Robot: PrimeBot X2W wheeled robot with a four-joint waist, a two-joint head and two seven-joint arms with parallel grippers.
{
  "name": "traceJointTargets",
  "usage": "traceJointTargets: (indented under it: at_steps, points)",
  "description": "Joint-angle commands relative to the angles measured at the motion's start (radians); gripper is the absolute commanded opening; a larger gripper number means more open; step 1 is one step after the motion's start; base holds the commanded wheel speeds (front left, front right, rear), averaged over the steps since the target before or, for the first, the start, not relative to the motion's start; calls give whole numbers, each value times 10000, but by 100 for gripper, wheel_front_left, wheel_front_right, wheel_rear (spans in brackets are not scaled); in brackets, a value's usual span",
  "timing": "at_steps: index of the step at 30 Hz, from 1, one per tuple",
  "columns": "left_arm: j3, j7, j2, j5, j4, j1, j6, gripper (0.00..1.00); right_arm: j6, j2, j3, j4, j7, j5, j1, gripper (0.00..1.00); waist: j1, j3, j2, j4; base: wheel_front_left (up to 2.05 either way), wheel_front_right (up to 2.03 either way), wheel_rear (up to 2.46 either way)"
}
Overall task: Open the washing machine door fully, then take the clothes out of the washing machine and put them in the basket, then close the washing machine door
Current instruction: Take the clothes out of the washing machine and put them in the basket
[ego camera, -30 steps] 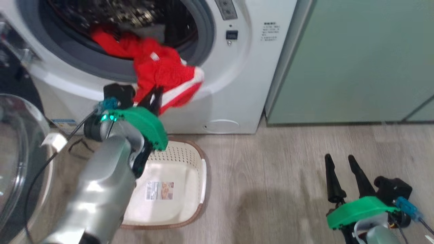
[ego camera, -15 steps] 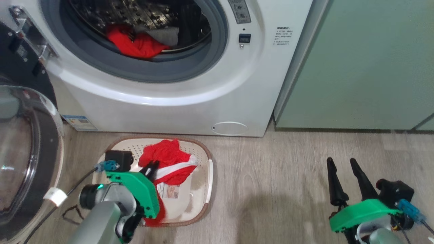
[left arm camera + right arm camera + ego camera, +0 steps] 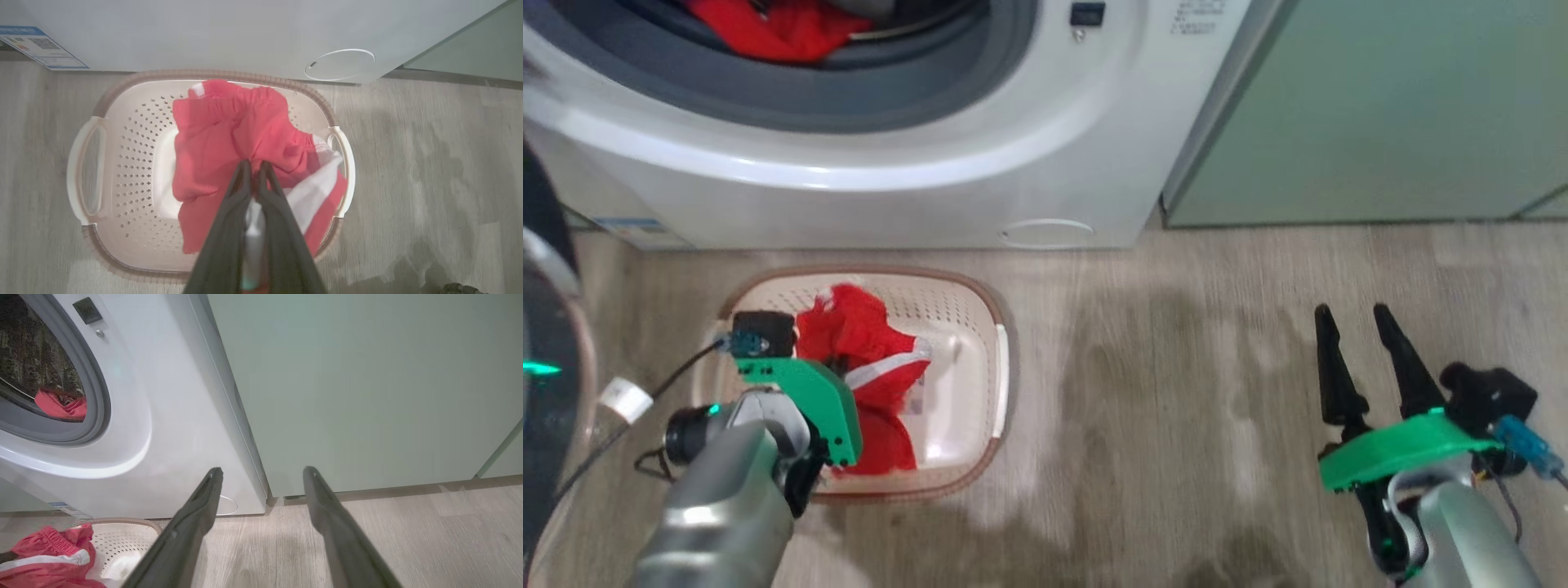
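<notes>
In the left wrist view my left gripper [image 3: 253, 165] is shut on a bunched fold of the red clothes [image 3: 229, 126], which hang into the cream basket [image 3: 102, 102] with a white stripe toward its right handle. From the head view the clothes [image 3: 862, 359] lie in the basket [image 3: 980, 318] just beyond my green left wrist mount [image 3: 805, 392]. More red fabric [image 3: 768, 28] stays inside the washing machine [image 3: 890, 163]. Its black door [image 3: 543, 327] stands swung open at the far left. My right gripper [image 3: 1364, 322] is open, holding nothing, over the floor at the right.
Pale green cabinets [image 3: 1380, 106] stand right of the machine. The basket sits on the wood floor [image 3: 1176, 367] directly below the drum opening, close to the oval service flap [image 3: 339, 64]. A black cable [image 3: 629, 392] trails from my left wrist.
My left gripper pulled the red clothes out of the drum opening and lowered them into the basket. The head camera tilted down. The right arm stayed put.
</notes>
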Motion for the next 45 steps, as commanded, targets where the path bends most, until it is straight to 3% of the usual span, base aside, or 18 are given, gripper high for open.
traceJointTargets:
  at_steps: [1, 9, 19, 20, 21, 22, 24, 34, 39, 45]
  points:
    - [262, -260, 231, 34, 257, -434, -75, 0, -6, -114, 244, -343, -63, -4, -236, 100, 0, 591, 0, -361, 0, 0, 0]
    - [15, -1031, 143, 138, 1799, -1725, -180, 0, -6, -109, 122, -704, -63, -43, -840, 100, 0, 2019, 0, -522, 0, 0, 0]
    - [-14, -864, 194, 83, 2225, -2255, 233, 0, -6, -74, -212, -1226, -63, -155, -1405, 100, 0, 3170, 0, -455, 0, 0, 0]
    - [-29, -984, 205, 99, 2232, -2260, 275, 13, -6, -78, -247, -1251, -63, -165, -1421, 100, 0, 3181, 0, -448, 0, 0, 0]
    - [-43, -1165, 215, 120, 2238, -2265, 327, 35, -6, -73, -308, -1324, -63, -168, -1445, 100, 0, 3181, 0, -438, 0, 0, 0]
    - [-43, -1165, 215, 120, 2238, -2265, 327, 35, -6, -73, -308, -1324, -63, -168, -1445, 100, 0, 3181, 0, -438, 0, 0, 0]
    - [-78, -1431, 209, 146, 2247, -2229, 357, 100, -6, -45, -387, -1409, -63, -162, -1464, 100, 0, 3106, 0, -435, 0, 0, 0]
    - [61, -2768, 380, 115, 2031, -1584, 254, 100, -6, 244, -145, -1322, -63, -113, -1089, 100, 0, 1363, 0, -513, 0, 0, 0]
    - [723, -2798, 791, 535, 104, -647, 516, 100, -6, 396, -60, -1225, -63, -107, -666, 100, 0, 317, 0, -543, 0, 0, 0]
    - [2120, -2800, 983, 1509, -2648, 1196, 478, 100, -6, 506, -71, -996, -63, -183, -133, 100, 0, -918, 0, -709, 0, 0, 0]
